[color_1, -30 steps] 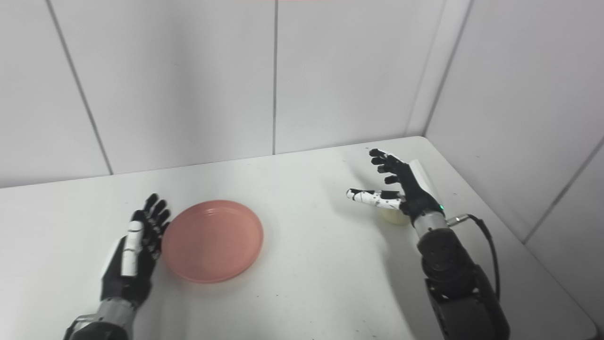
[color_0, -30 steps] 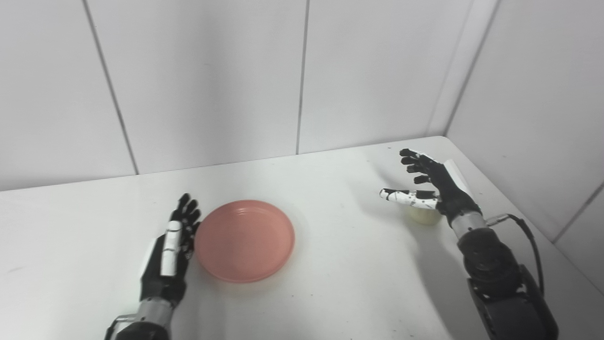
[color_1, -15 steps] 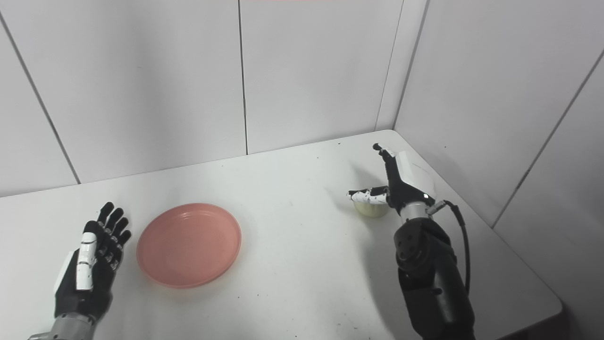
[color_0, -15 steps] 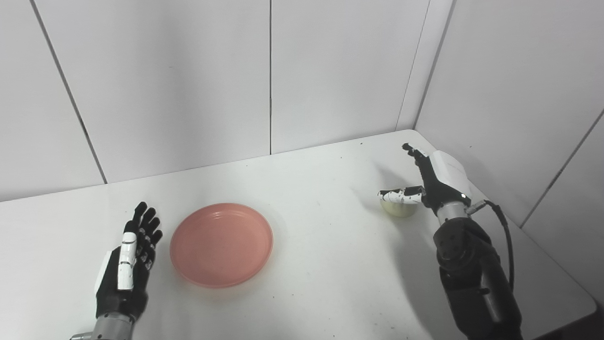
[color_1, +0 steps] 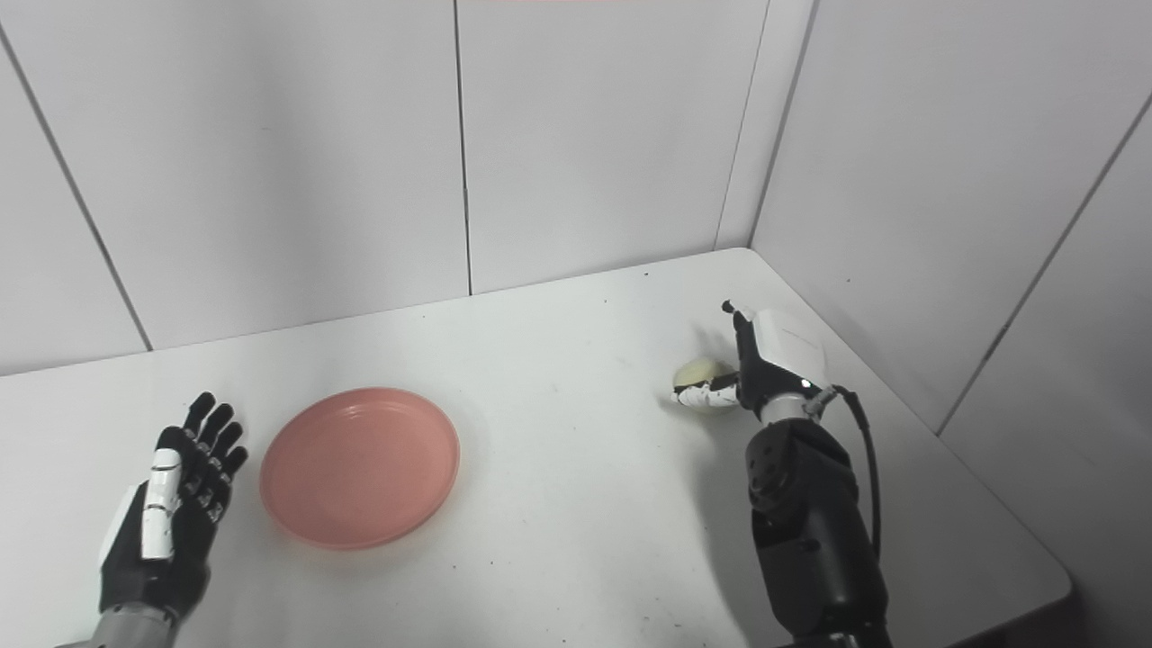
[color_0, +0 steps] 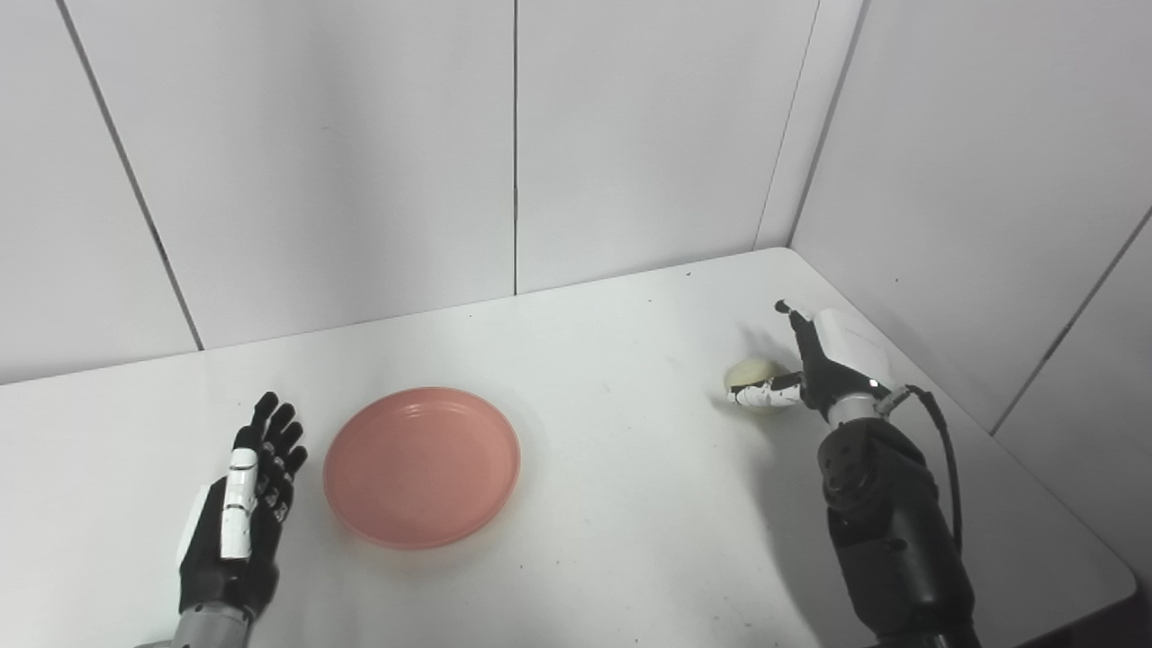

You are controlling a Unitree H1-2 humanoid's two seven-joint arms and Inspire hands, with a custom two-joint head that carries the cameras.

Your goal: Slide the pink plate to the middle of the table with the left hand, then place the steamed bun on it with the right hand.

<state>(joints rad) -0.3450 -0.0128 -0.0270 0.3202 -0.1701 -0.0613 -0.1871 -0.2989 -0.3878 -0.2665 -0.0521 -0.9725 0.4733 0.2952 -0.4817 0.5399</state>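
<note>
A: Fingers of the right hand stand behind and beside the steamed bun, with the white thumb lying across its near side. Whether they have closed on it cannot be told; the bun appears to rest on the bench.

B: Why that posture?

A: Judged from the task, fingers and thumb bracket the bun from opposite sides so it can be pinched and lifted. The bun sits near the right rear corner, just left of the palm.

B: And the other side?

A: Fingers of the left hand are spread, holding nothing, palm edge-on to the pink plate, just beside its left rim and apart from it. The plate lies left of centre, well apart from the bun.
</note>
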